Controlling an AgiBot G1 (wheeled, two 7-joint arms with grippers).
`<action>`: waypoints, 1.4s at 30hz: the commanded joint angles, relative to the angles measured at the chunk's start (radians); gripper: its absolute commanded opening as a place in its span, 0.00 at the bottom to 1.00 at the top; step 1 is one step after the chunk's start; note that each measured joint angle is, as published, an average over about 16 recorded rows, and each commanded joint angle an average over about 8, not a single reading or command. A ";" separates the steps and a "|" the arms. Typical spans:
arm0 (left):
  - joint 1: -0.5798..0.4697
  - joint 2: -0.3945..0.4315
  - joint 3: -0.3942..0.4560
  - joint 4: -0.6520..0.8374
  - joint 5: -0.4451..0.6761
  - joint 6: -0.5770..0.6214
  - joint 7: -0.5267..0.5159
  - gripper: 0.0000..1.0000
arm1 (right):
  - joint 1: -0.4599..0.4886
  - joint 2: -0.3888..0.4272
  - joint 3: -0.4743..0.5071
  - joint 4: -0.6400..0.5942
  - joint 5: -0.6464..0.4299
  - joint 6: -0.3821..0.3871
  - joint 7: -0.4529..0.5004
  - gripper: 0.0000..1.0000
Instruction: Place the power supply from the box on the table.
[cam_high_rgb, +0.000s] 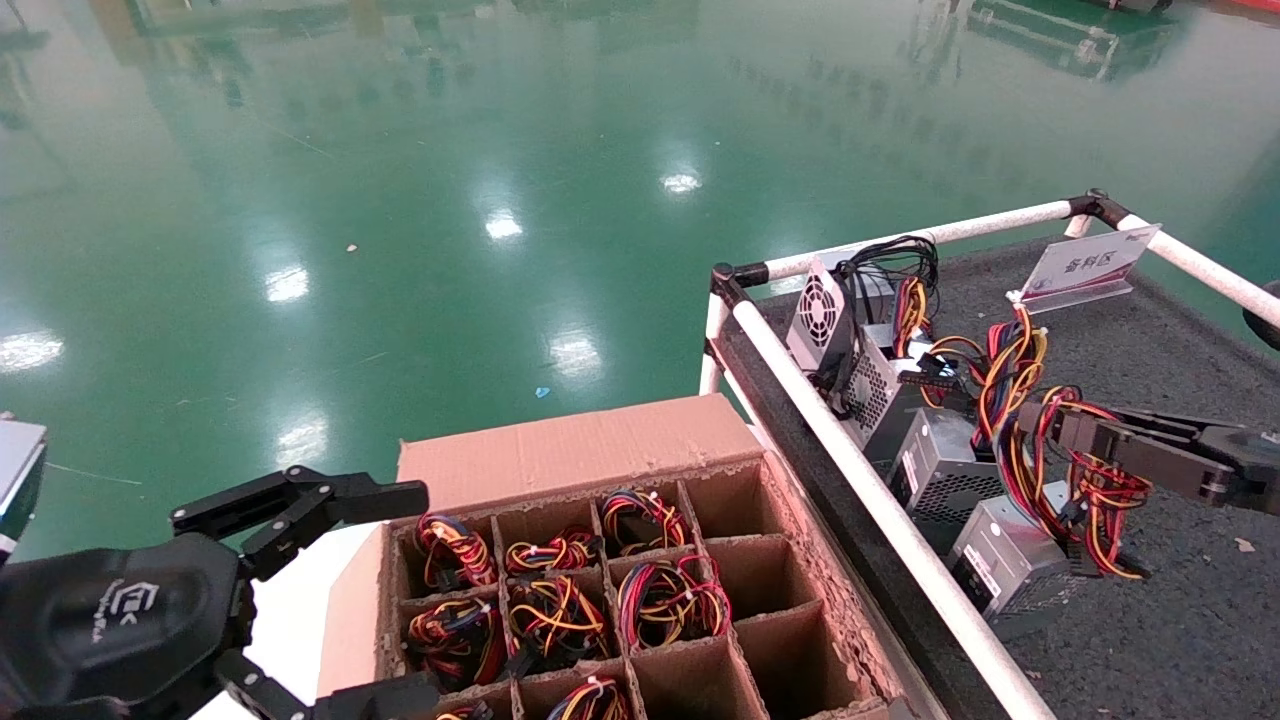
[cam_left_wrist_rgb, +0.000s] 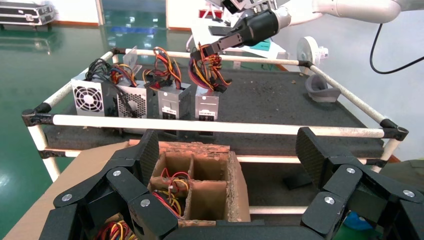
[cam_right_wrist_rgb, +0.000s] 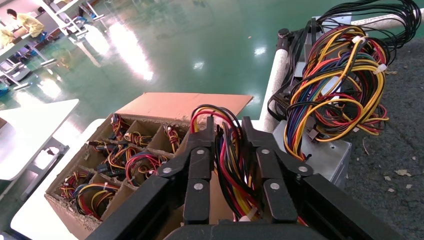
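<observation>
The left gripper (cam_high_rgb: 330, 590) is held spread wide beside the box (cam_high_rgb: 620, 590), nothing between its fingers; beyond the white rail, the right gripper (cam_high_rgb: 1060, 428) is seen clenched on the wire bundle (cam_high_rgb: 1090, 490) of the power supply (cam_high_rgb: 1010, 565), which rests on the table (cam_high_rgb: 1180, 620) nearest in a row of similar units (cam_high_rgb: 880, 390); a small white sign (cam_high_rgb: 1085, 265) is seen farthest back.

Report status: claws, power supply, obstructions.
Right claw shut on wire bundle of power supply, unit resting on table. Left claw open over box. Three other units crowd close behind it.
</observation>
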 joint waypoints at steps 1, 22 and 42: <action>0.000 0.000 0.000 0.000 0.000 0.000 0.000 1.00 | -0.001 0.001 0.001 0.001 0.000 0.000 0.001 1.00; 0.000 0.000 0.000 0.000 0.000 0.000 0.000 1.00 | 0.005 0.034 -0.008 0.042 -0.029 0.044 -0.041 1.00; 0.000 0.000 0.000 0.000 0.000 0.000 0.000 1.00 | 0.085 0.084 -0.014 0.050 -0.081 0.057 -0.125 1.00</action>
